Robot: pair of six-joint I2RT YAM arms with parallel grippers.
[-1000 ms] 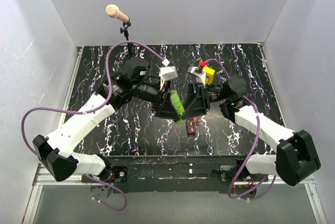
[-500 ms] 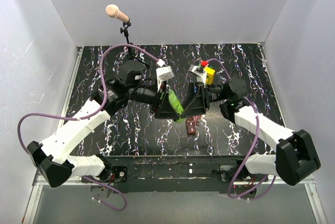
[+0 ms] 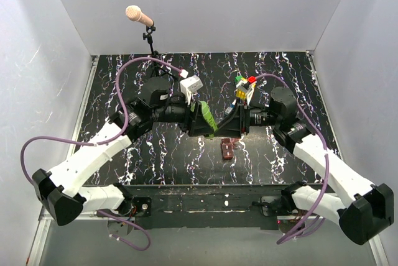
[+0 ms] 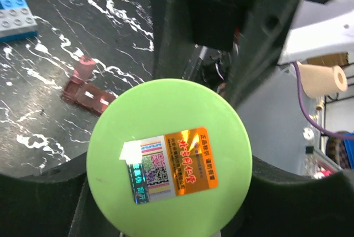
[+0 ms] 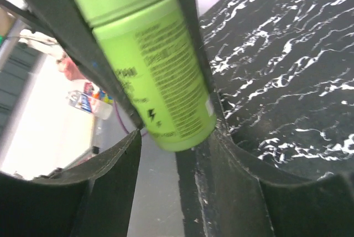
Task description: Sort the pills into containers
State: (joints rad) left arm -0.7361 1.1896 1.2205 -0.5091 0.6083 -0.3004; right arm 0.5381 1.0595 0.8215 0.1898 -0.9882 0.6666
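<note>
My left tool (image 3: 199,123) is clenched on the green bottle (image 4: 168,176), which hangs tilted in the air over the middle of the counter (image 3: 155,154). Its round stickered end faces my left wrist camera and its sides are pinched between my two dark fingers. My right tool (image 5: 174,140) has its jaws apart around the bottle's other end. One side sits close against the plastic and the other shows a sliver of gap, so I cannot tell whether it grips the bottle or merely brackets it. From above, the dark red-brown box (image 3: 228,148) lies on the counter at about five o'clock from the bottle, near it but apart, and my left wrist view shows its flap lid standing open. The blue top of the toy brick stack (image 4: 14,4) shows at the eleven o'clock corner of that same view, well apart from the box. I judge the bottle light, stiff and slick, since it is smooth plastic with a glossy printed wall, so it would twist or slide under a careless pinch. The safest hold is square across the straight wall, away from the rounded edge at the end, with one tool steadying the body while the other works the cap. The box is small and light too, and its hinged flap will flop, so I would take it by the body
</note>
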